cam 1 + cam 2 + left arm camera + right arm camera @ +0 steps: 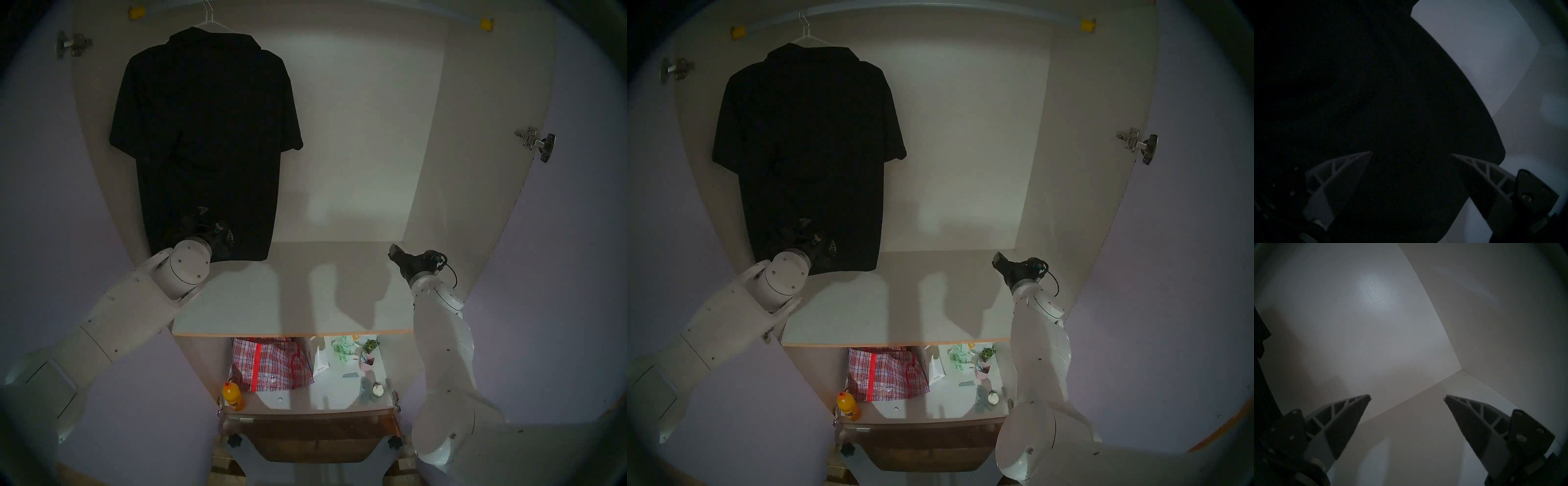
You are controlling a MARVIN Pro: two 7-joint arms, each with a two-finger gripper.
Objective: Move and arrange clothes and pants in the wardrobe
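A large black short-sleeved collared shirt [207, 135] hangs on a white wire hanger [210, 18] from the rail at the upper left of the wardrobe [356, 135]. My left gripper [217, 222] is open, right in front of the shirt's lower hem. In the left wrist view the shirt [1373, 84] fills the space beyond the spread fingers of the left gripper [1411, 153]. I cannot tell whether they touch it. My right gripper [393, 249] is open and empty above the shelf [288, 298], near the right back corner; its wrist view [1407, 396] shows bare panels. The white top is out of view.
Yellow rail brackets [487, 23] mark the rail's ends. Lilac doors [576, 237] stand open on both sides, with metal hinges [536, 142]. Below the shelf lie a red-and-white checked bag [271, 363], an orange bottle [233, 395] and small items [366, 359].
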